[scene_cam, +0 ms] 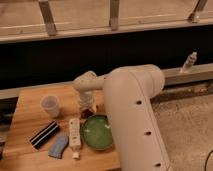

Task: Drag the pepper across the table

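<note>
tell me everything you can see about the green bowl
The bowl is round, green and shallow, plastic by its sheen, upright and seemingly empty. It sits on the table near the front edge, its right side hidden behind the arm. A white tube lies close on its left; the gripper hangs just behind it, at the pepper.

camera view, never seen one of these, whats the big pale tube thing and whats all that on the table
This is one picture from a single camera looking down past the machine. The big pale tube is a robot arm. It bends down to the wooden table, where its tool sits low, right at a small red-brown pepper. Whether the tool grips the pepper cannot be seen. Also on the table are a clear cup, a green bowl, a white bottle-like tube, a black striped object and a blue-grey object.
</note>
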`<state>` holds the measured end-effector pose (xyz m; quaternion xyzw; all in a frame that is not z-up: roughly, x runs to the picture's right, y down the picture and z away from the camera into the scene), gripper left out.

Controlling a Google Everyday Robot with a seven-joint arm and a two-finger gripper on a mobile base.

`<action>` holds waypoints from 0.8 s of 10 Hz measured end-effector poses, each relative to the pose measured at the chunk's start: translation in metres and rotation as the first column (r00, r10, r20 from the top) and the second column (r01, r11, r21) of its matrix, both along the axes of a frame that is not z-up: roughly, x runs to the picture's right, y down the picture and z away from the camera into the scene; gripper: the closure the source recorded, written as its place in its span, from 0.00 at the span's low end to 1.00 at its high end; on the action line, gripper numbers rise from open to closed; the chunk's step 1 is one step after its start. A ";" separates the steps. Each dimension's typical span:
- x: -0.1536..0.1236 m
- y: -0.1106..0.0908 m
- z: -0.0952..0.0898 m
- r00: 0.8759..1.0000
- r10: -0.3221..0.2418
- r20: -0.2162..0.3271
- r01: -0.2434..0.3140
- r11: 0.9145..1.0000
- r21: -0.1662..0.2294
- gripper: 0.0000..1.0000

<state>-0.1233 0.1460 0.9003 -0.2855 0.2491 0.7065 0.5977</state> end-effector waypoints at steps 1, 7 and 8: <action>0.000 0.000 -0.001 1.000 0.000 0.000 0.000 1.000 0.000 1.00; -0.018 -0.012 -0.028 0.995 -0.008 0.101 0.002 0.999 0.053 1.00; -0.024 -0.021 -0.044 0.990 -0.009 0.141 -0.001 0.998 0.068 1.00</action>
